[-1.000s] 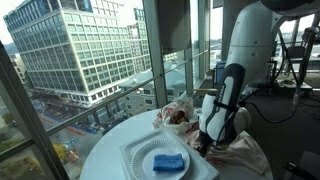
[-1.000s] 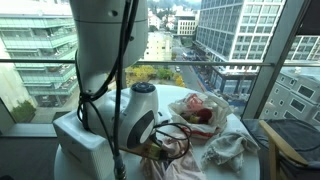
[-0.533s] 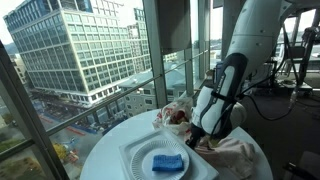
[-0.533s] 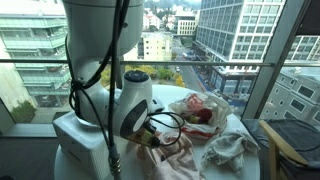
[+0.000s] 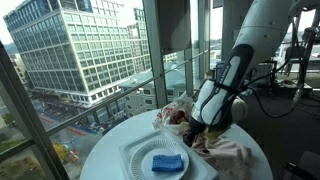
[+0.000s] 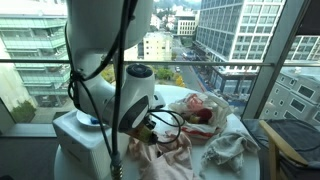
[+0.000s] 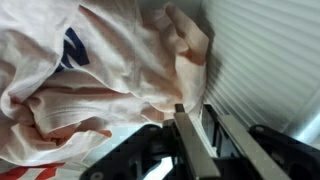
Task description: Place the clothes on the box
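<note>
A filled plastic bag and a garment show in an exterior view. A red-patched bag (image 5: 176,116) lies at the far edge of the round white counter (image 5: 105,150), next to the window. A pale pink garment (image 5: 232,152) is heaped at the counter edge below the arm (image 5: 222,88). The end effector (image 5: 196,131) hangs between them, touching the garment's top. At the near edge lies the box (image 5: 130,160), square with a stepped rim. A round plate (image 5: 150,166) with a blue sponge (image 5: 168,161) appears to sit on it.

In an exterior view from behind the robot base (image 6: 85,140), the end effector (image 6: 150,126) is low over the near edge with the pale pink garment (image 6: 172,152) draped beneath it. The red-patched bag (image 6: 200,110) lies toward the far edge. A whitish bundle (image 6: 230,148) lies at the edge beside it, apart from the garment.

In the wrist view, the pale pink garment (image 7: 90,70), printed in dark blue, fills much of the frame. The fingertips (image 7: 186,130) stand near each other with a slim gap. They pinch nothing. A ribbed white surface (image 7: 265,55) borders the garment.
</note>
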Motion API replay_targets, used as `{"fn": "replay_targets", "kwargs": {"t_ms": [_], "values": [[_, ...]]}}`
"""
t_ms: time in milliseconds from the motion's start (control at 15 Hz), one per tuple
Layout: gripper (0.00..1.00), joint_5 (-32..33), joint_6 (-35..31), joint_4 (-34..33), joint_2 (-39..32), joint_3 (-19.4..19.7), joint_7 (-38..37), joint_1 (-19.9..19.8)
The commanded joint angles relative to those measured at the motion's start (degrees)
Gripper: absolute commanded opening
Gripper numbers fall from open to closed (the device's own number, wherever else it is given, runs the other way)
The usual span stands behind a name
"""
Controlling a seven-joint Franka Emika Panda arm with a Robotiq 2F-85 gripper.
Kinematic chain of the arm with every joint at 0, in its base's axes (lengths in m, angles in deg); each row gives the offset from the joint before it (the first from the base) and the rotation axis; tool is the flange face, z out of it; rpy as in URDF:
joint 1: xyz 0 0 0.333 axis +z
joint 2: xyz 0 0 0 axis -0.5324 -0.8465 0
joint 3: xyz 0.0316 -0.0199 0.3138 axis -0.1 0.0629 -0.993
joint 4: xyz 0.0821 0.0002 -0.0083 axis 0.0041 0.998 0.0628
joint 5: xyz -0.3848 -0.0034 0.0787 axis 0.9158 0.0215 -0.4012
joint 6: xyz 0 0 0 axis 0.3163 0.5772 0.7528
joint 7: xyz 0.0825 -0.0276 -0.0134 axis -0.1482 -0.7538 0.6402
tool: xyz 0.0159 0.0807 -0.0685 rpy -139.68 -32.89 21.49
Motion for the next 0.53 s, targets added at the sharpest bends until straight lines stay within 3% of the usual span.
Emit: {"fn": "replay_targets", "kwargs": {"t_ms": [0, 67, 200, 333, 467], "values": [[0.57, -2.43, 1.36, 2.91, 4.57, 1.67, -2.47, 1.77], [0.64, -3.20, 1.81, 3.58, 5.64, 2.73, -3.25, 2.76], [0.80, -5.74, 4.24, 5.01, 9.05, 9.56, -5.46, 9.07], [0.95, -7.25, 7.73, 6.38, 11.33, 18.60, -7.31, 17.03], [1.00, -6.53, 13.14, 7.59, 12.64, 27.52, -10.01, 25.22]]}}
